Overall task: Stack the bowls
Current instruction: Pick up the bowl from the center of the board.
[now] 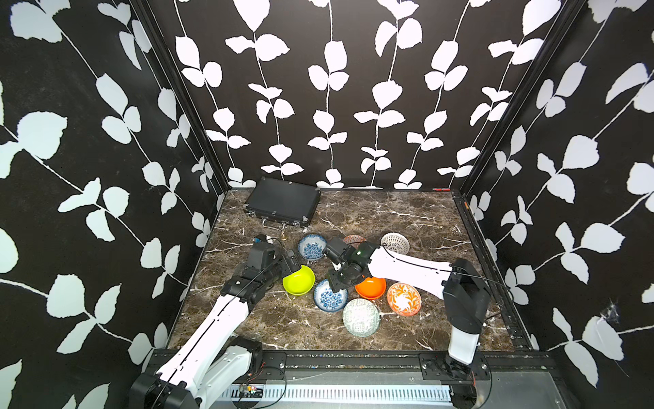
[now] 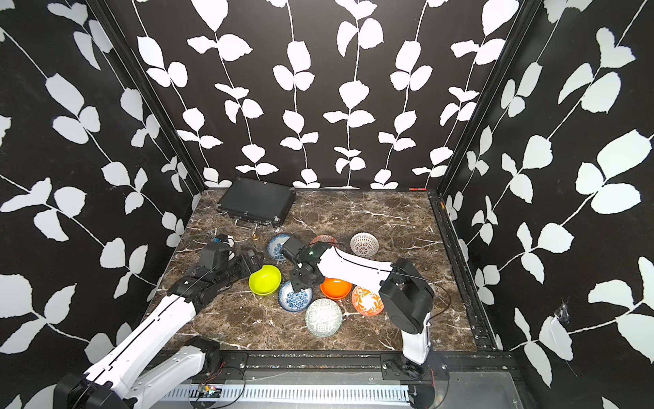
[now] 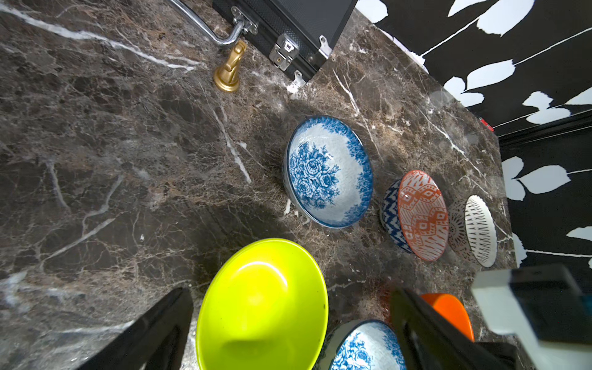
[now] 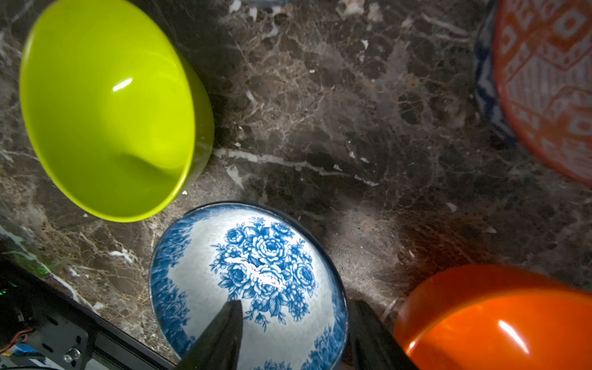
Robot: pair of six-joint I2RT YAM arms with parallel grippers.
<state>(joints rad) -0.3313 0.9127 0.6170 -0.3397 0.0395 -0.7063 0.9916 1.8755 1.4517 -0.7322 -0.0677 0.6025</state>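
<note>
Right wrist view: rim of blue floral bowl within right pincer

left arm: white shell, black joints | right arm: same, thin black cable, small green light

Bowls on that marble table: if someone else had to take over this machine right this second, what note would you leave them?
Left gripper: open, jaws either side of the lime bowl, not closed on it.
Right gripper: open, one finger inside the near blue floral bowl, the other outside its rim.
Bowls: all eight sit singly on the table. At the back are the far blue floral bowl, geometric orange-white bowl and white lattice bowl. Nearer are the plain orange bowl, scrolled orange-white bowl and pale green bowl.
Done: nothing stacked yet.
Left: stack all eight.
</note>
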